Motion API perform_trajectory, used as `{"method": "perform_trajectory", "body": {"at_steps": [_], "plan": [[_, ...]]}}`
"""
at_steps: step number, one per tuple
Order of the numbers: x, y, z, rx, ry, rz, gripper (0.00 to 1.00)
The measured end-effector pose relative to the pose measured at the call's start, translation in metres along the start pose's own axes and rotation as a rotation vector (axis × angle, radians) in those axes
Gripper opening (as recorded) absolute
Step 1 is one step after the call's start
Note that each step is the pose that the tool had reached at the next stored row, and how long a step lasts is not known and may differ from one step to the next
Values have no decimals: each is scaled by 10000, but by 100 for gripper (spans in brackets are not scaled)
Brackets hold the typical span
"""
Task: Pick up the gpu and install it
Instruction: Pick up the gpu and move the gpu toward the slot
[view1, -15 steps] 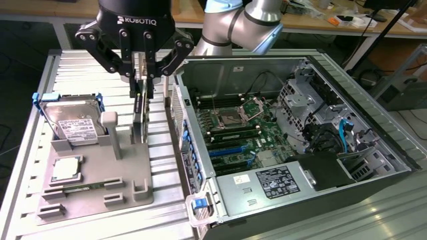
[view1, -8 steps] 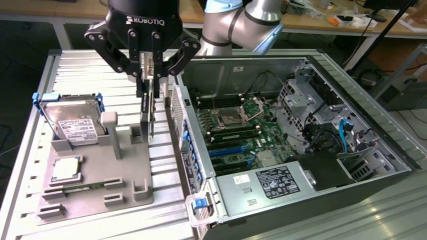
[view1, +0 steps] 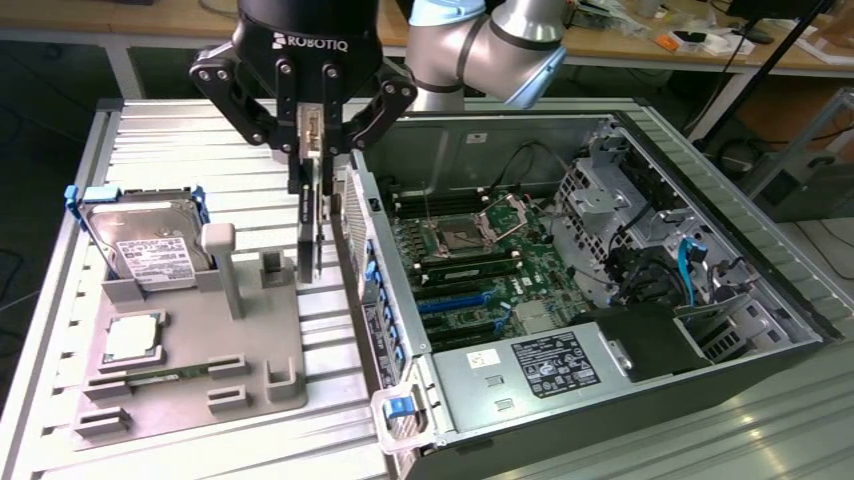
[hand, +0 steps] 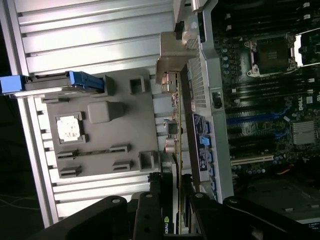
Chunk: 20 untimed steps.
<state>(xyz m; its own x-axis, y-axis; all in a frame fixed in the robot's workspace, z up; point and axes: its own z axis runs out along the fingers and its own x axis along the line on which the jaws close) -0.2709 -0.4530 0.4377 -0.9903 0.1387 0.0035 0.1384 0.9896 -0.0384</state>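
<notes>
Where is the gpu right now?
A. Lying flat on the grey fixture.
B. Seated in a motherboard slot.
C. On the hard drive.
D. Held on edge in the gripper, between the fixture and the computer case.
D: the gripper clamps the gpu, which hangs on edge beside the case.

We see the gpu (view1: 310, 225) hanging from the gripper (view1: 315, 165) between the tray (view1: 254, 350), on the exterior view's left, and the open case (view1: 787, 300) on its right; on the tray the hard drive (view1: 147, 245) stands behind the processor chip (view1: 134, 340); in the case the power supply (view1: 534, 370) sits before the motherboard (view1: 467, 270).
</notes>
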Motion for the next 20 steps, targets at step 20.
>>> {"method": "perform_trajectory", "body": {"at_steps": [20], "plan": [[-221,31,-2,0,0,0,27]]}}
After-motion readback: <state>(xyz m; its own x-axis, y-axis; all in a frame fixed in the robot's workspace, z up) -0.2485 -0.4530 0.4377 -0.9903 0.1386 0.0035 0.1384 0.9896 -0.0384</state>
